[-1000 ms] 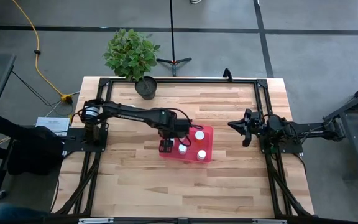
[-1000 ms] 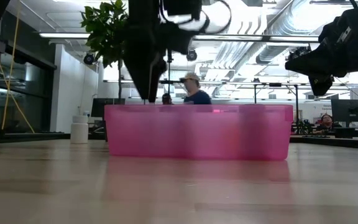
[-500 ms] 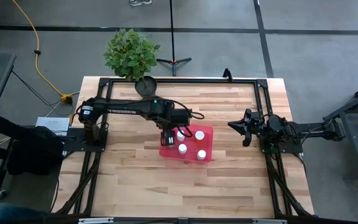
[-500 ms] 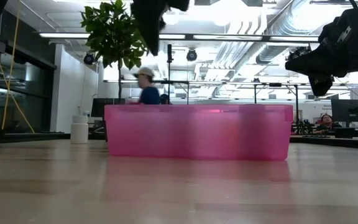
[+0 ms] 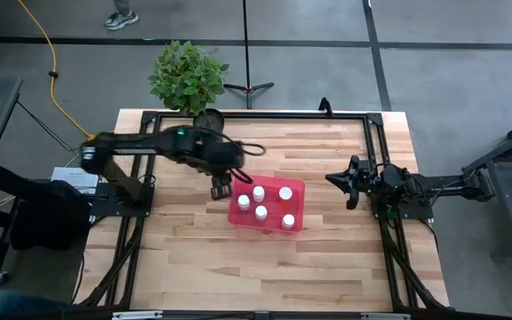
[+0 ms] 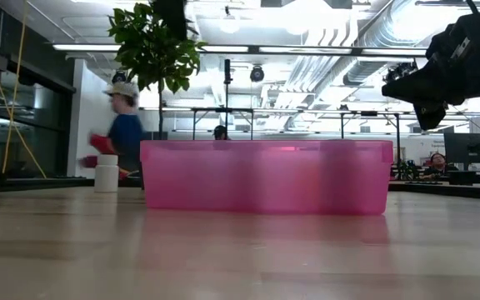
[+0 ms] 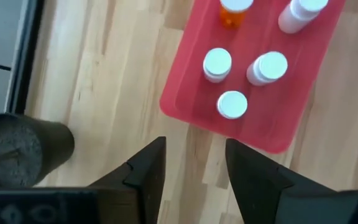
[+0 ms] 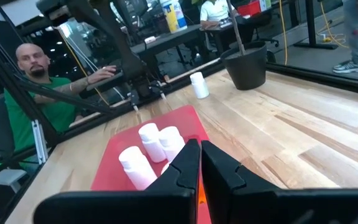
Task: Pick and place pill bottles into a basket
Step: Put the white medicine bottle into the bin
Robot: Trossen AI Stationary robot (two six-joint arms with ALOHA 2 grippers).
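Note:
The pink basket (image 5: 270, 207) stands on the table's middle; it also shows in the low view (image 6: 265, 177). Several white-capped pill bottles stand upright on its floor (image 7: 232, 104), one of them with an orange body (image 7: 234, 14). One more white bottle (image 8: 197, 85) stands on the wood near the dark plant pot; it also shows in the low view (image 6: 107, 172). My left gripper (image 5: 220, 188) is open and empty, raised above the table just beyond the basket's left end (image 7: 191, 158). My right gripper (image 5: 349, 182) is shut and empty, raised at the table's right (image 8: 199, 155).
A dark plant pot (image 5: 209, 124) with a leafy plant stands at the table's far edge, left of the middle; it also shows in the left wrist view (image 7: 20, 149). Black frame rails run along the table's edges. People are in the room beyond the table.
My left gripper has risen out of the basket's left end and gone toward the table's left and far side, to the top edge of the low view. A white-capped bottle now shows where the gripper was. A person in the background has walked leftward.

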